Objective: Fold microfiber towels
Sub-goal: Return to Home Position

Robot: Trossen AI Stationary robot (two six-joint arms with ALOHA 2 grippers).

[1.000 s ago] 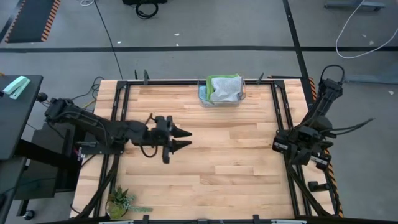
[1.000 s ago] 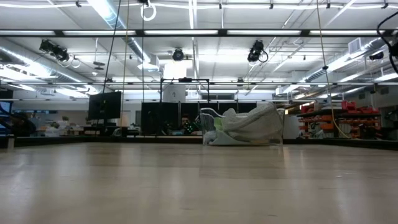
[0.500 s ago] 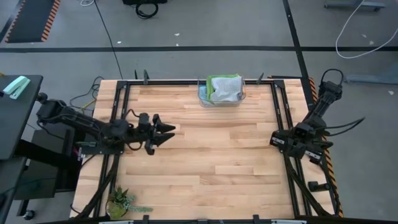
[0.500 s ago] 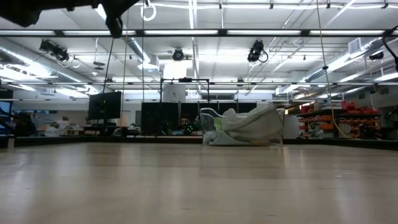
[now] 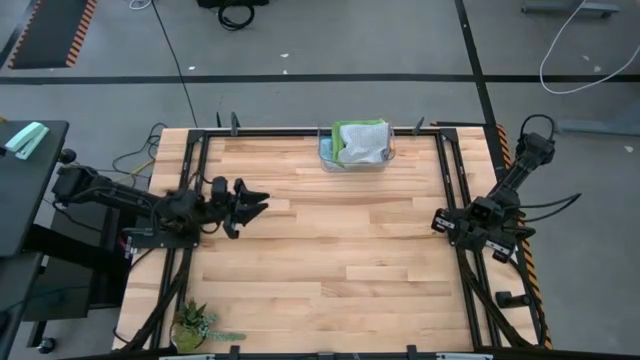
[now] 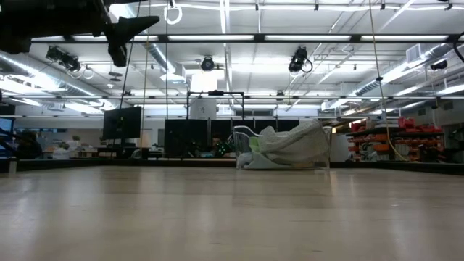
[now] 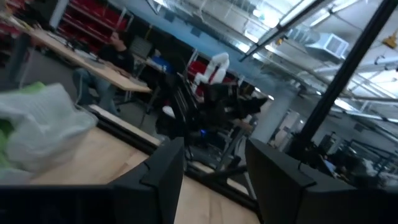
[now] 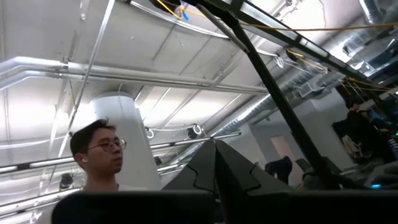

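The microfiber towels sit piled in a clear basket (image 5: 357, 146) at the middle of the table's far edge. A bright green one (image 5: 345, 138) and a light grey one (image 5: 368, 148) show on top. In the low view the grey towel (image 6: 290, 147) bulges over the basket rim; the left wrist view shows it too (image 7: 46, 134). My left gripper (image 5: 256, 205) hovers open over the table's left part, well short of the basket, also seen in the low view (image 6: 134, 36) and its own view (image 7: 211, 180). My right gripper (image 8: 214, 165) is shut, raised at the table's right edge (image 5: 445, 220).
Black frame rails (image 5: 190, 200) run along the table's left and right sides. A small potted plant (image 5: 195, 322) stands at the near left corner. A person (image 8: 99, 155) stands beyond the table in the right wrist view. Bare wood (image 5: 350, 250) spans the table's middle.
My left gripper has drawn back toward the table's left edge and sunk, coming into the low view's upper left corner; it stays open. My right arm has folded down a little at the right edge. The towels have not moved.
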